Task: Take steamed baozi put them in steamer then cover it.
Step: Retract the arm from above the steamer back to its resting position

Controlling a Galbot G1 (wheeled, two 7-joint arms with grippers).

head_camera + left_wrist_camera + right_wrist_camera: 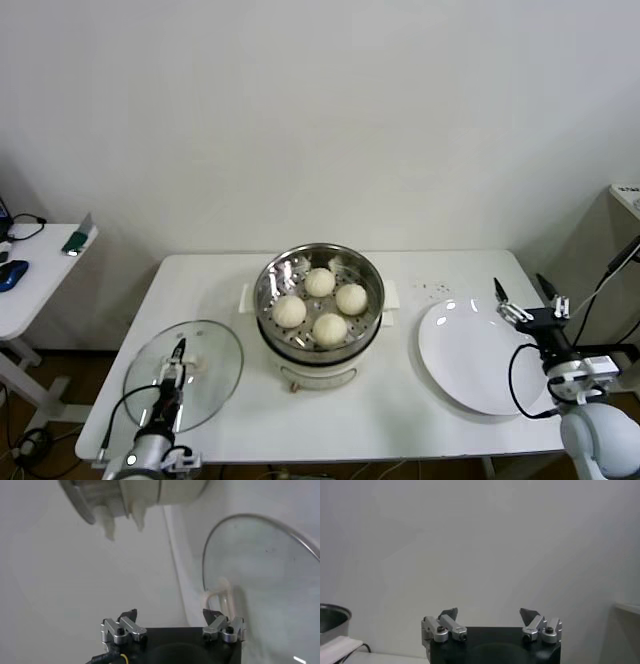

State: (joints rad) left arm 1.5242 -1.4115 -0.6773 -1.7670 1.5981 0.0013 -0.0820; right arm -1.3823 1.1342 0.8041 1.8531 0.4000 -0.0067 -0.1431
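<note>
Two grippers are seen, both with their fingers spread wide apart and nothing held between them. The left gripper (178,352) is found at the lower left of the head view, poised over the cover (184,375), which lies flat on the white table (200,285) with its handle up; in the left wrist view the fingertips (129,615) are shown apart, short of the cover's white handle (223,591), and no contact can be made out. The right gripper (523,293) is placed at the right edge of the head view, above the far rim of the white plate (475,355), touching nothing; its open fingertips (449,614) are seen against the bare wall in the right wrist view. Four steamed baozi (320,282) are counted, all resting on the perforated tray inside the steamer (318,345), which stands at the centre of the table between cover and plate. One steamer, one cover and one plate are counted. The steamer is uncovered, the cover being just beside it to the lower left.
</note>
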